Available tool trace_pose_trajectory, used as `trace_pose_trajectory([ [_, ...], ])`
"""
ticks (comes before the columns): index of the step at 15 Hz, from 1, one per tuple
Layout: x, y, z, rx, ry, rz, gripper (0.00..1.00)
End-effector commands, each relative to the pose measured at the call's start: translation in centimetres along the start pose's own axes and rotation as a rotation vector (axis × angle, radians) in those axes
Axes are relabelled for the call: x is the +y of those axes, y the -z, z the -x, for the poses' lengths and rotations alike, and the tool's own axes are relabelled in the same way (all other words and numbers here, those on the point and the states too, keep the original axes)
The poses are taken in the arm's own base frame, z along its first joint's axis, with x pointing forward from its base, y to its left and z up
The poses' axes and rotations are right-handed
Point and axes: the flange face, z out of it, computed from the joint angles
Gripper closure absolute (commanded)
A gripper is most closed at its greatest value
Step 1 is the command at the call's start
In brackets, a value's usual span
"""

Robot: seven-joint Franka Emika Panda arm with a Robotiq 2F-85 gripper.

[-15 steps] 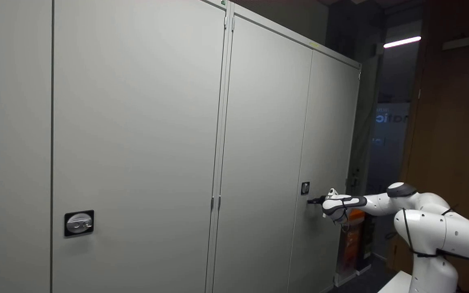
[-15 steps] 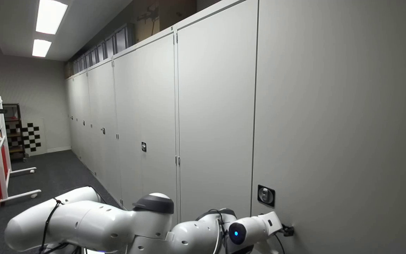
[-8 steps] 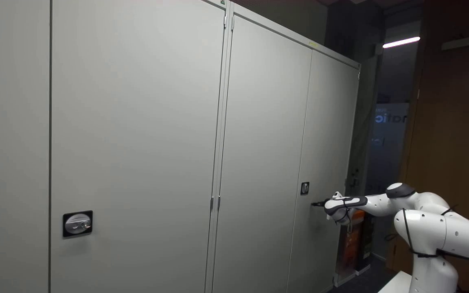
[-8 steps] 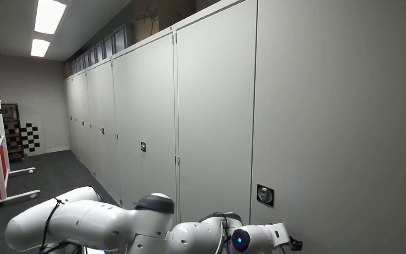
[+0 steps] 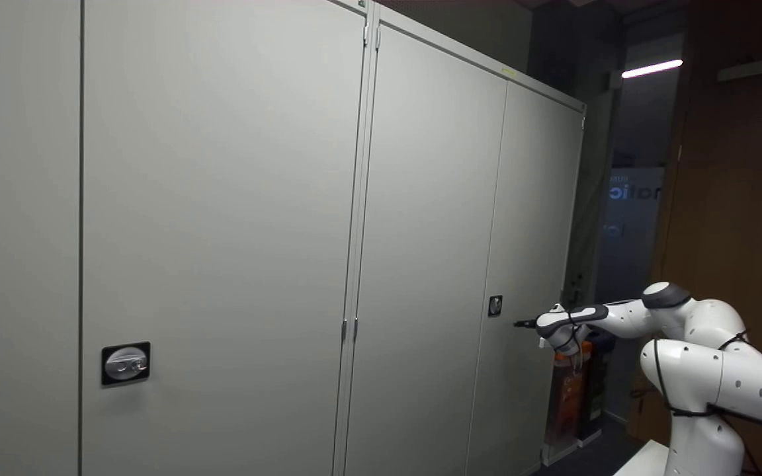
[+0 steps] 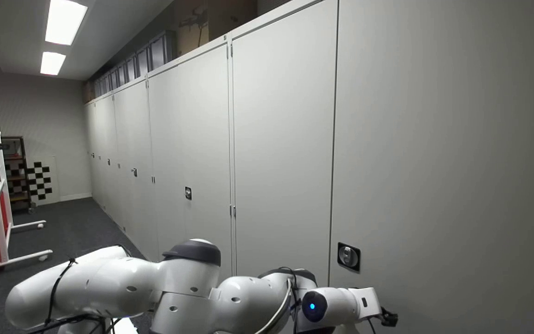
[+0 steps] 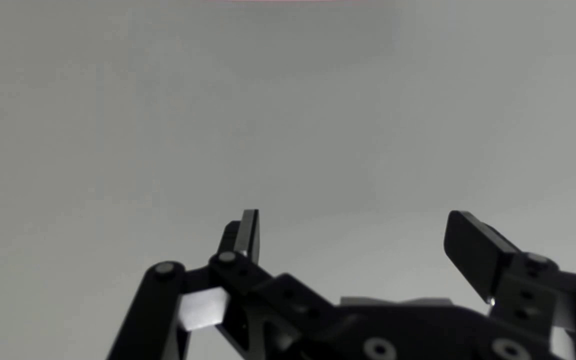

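Row of tall light-grey metal cabinets (image 6: 193, 116) filled much of both exterior views. Flat light-grey metal door (image 5: 536, 198) stood closed at row's end. Your white jointed robot arm (image 5: 698, 377) stretched toward that door. Your black two-fingered gripper (image 7: 354, 220) faced it, fingers (image 7: 473, 252) spread wide; whether their tips touched door, you could not tell. Squarish black-and-silver metal latch (image 6: 349, 256) sat close to that door's side edge, near and above your gripper in both exterior views.
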Motion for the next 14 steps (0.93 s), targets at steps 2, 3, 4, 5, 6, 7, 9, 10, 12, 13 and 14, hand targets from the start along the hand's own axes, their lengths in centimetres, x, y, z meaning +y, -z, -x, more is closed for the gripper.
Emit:
trace_pose_trajectory([
  [2, -0.4, 6.3, -1.8, -0.111, -0.074, 0.018, 0.0],
  [3, -0.6, 7.4, -2.2, -0.137, -0.096, 0.005, 0.0],
  [4, -1.1, 8.5, -2.7, -0.156, -0.113, -0.008, 0.0],
  [5, -1.6, 9.6, -3.1, -0.182, -0.124, -0.021, 0.0],
  [6, -2.3, 10.8, -3.5, -0.216, -0.132, -0.04, 0.0],
  [7, -2.9, 12.1, -3.9, -0.248, -0.123, -0.049, 0.0],
  [9, -4.3, 14.5, -4.9, -0.323, -0.113, -0.094, 0.0],
  [10, -5.1, 15.7, -5.6, -0.364, -0.105, -0.12, 0.0],
  [12, -6.4, 18.1, -7.1, -0.455, -0.071, -0.166, 0.0],
  [13, -7.0, 19.4, -8.0, -0.507, -0.04, -0.195, 0.0],
  [14, -7.8, 20.5, -8.7, -0.563, -0.011, -0.222, 0.0],
])
